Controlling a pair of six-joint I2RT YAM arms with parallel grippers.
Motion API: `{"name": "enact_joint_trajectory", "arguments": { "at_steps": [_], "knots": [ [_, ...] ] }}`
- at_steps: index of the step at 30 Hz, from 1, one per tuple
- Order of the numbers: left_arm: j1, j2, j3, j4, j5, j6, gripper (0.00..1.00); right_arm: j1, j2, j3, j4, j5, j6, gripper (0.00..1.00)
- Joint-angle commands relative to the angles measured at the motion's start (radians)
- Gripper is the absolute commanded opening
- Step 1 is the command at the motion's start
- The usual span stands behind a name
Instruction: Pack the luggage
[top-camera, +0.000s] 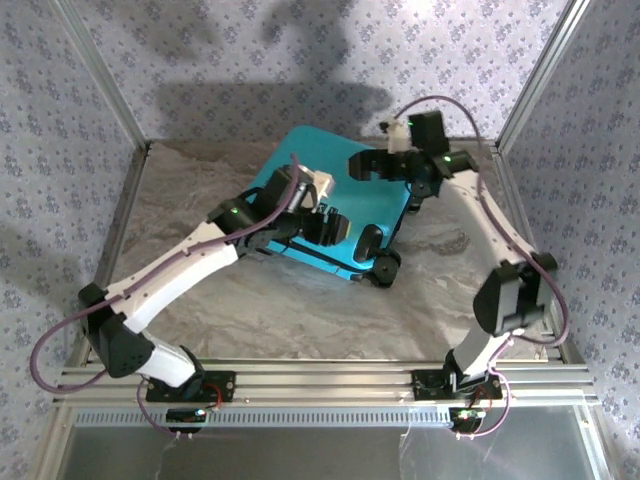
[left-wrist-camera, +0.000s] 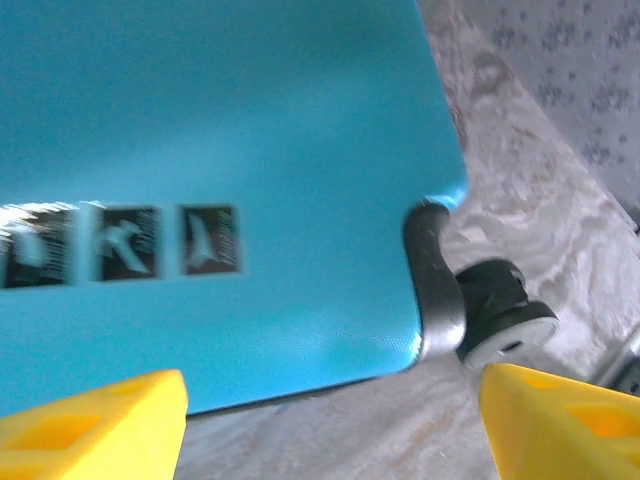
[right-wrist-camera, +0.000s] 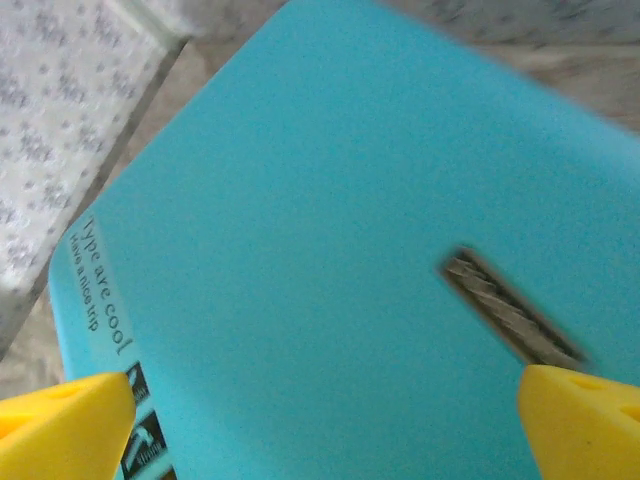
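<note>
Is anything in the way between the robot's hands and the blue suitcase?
No, nothing visible is. The left gripper and the right gripper both hang open right over the luggage, with its turquoise shell and part of the table beneath them.

One luggage (left-wrist-camera: 250, 120), two arms (top-camera: 170, 270) (top-camera: 497, 228), two end effectors (left-wrist-camera: 330, 420) (right-wrist-camera: 325, 420)

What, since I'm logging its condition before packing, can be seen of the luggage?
The luggage is a small turquoise hard-shell suitcase, closed, lying flat and skewed on the marbled table. A black band runs along its near edge, with black wheels at the near right corner. The smooth shell carries small dark logo marks, the print "Type are cool" and a narrow dark slot. The open left gripper and right gripper hang over it; contact cannot be told.
</note>
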Motion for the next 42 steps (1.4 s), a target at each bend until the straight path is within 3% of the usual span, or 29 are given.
{"name": "enact_joint_trajectory", "arguments": {
  "at_steps": [1,6,11,20,25,34,42],
  "knots": [
    [0.093,-0.026,0.058,-0.066,-0.074,0.044,0.78,-0.032,-0.136,-0.127,0.074,0.034,0.077,1.00],
    [0.279,0.051,0.122,-0.084,-0.011,0.090,0.81,-0.074,-0.299,-0.302,0.093,0.086,0.105,1.00],
    [0.407,0.207,0.237,-0.136,0.038,0.158,0.82,-0.099,-0.403,-0.452,0.106,0.121,0.137,1.00],
    [0.538,0.437,0.383,-0.171,0.221,0.213,0.82,-0.139,-0.372,-0.546,0.187,0.014,0.181,1.00],
    [0.548,0.456,0.343,-0.150,0.338,0.194,0.82,-0.132,-0.275,-0.523,0.243,-0.075,0.200,1.00],
    [0.535,0.285,0.023,0.022,0.405,0.080,0.81,-0.040,-0.068,-0.309,0.229,-0.204,0.142,1.00],
    [0.458,0.015,-0.263,0.092,0.270,-0.025,0.82,0.131,0.045,-0.170,0.185,-0.221,0.092,1.00]
  ]
}}
